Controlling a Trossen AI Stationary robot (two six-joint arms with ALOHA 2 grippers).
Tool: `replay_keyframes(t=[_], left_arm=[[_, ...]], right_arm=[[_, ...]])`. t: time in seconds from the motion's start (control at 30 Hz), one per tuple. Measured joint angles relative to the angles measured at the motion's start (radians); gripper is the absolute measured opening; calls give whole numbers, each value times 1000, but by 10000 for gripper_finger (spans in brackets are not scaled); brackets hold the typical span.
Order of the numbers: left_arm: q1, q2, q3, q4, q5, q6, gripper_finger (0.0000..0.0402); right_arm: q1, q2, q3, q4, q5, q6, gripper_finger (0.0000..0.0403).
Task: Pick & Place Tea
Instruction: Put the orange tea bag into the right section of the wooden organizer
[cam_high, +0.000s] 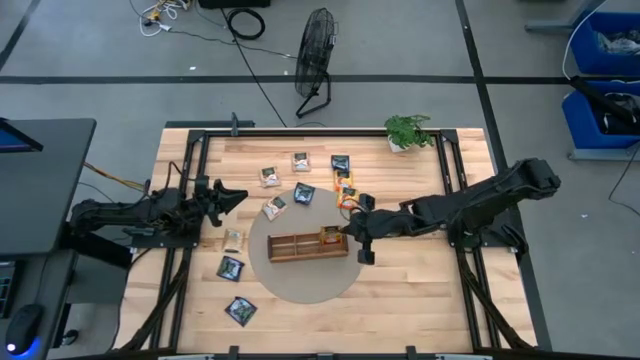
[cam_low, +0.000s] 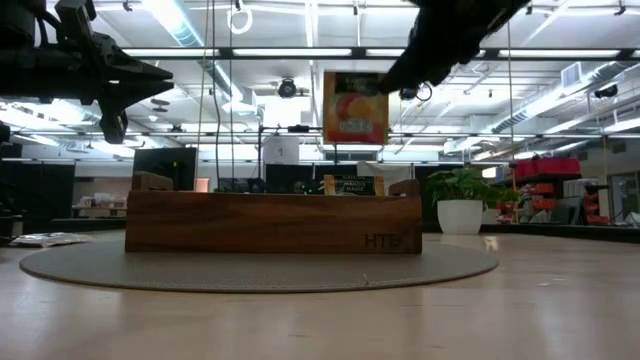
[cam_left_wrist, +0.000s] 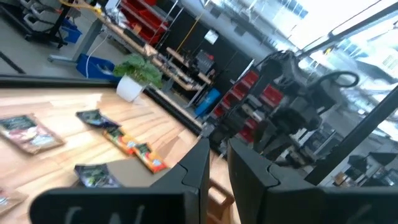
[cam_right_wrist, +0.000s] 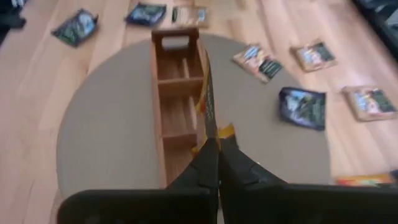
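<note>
My right gripper (cam_high: 347, 232) is shut on an orange tea sachet (cam_low: 355, 107) and hangs over the right end of the long wooden tray (cam_high: 300, 247), which lies on a round grey mat (cam_high: 300, 285). The right wrist view shows this sachet edge-on (cam_right_wrist: 208, 102) above the tray's compartments (cam_right_wrist: 177, 93). Another sachet (cam_low: 352, 185) stands in the tray. Several more sachets lie flat on the table: pale ones (cam_high: 269, 177), dark ones (cam_high: 231, 268) and orange ones (cam_high: 346, 190). My left gripper (cam_high: 232, 196) hovers by the table's left side, its fingers (cam_left_wrist: 198, 167) a narrow gap apart, touching nothing. My right gripper pinches the orange sachet between its two fingers at the upper corner (cam_low: 383, 78), coming from above and slanting in from the table's right. The sachet hangs upright below the fingers, lifted clear above the tray's right end. In the wrist view its edge (cam_right_wrist: 209, 127) runs out from between the fingertips.
A small potted plant (cam_high: 408, 131) stands at the table's far edge, right of centre. Black frame rails (cam_high: 180, 200) run along the table's left and right sides. Bare wood lies near the right side, in front of the mat (cam_high: 420, 300).
</note>
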Motion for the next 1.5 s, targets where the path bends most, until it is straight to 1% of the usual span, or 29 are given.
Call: replay_keyframes(t=[0.2,0.4,0.5,0.6,0.77,0.83,0.97,1.5], left_arm=[[0,-1,0,1,0,0,60],[0,-1,0,1,0,0,60],[0,-1,0,2,0,0,60],[0,-1,0,2,0,1,60],[0,-1,0,2,0,0,60],[0,-1,0,2,0,0,60],[0,-1,0,2,0,0,60],[0,-1,0,-4,0,1,60]], right_arm=[[-6,84,0,6,-66,-13,0],[-6,121,0,7,-68,-16,0],[-7,121,-1,8,-67,-16,0],[-13,121,-1,6,-23,-10,0],[-38,121,-1,6,-15,-1,0],[-43,121,-1,6,-17,0,0],[-48,121,-1,3,-62,3,0],[-48,121,-35,6,-66,14,0]])
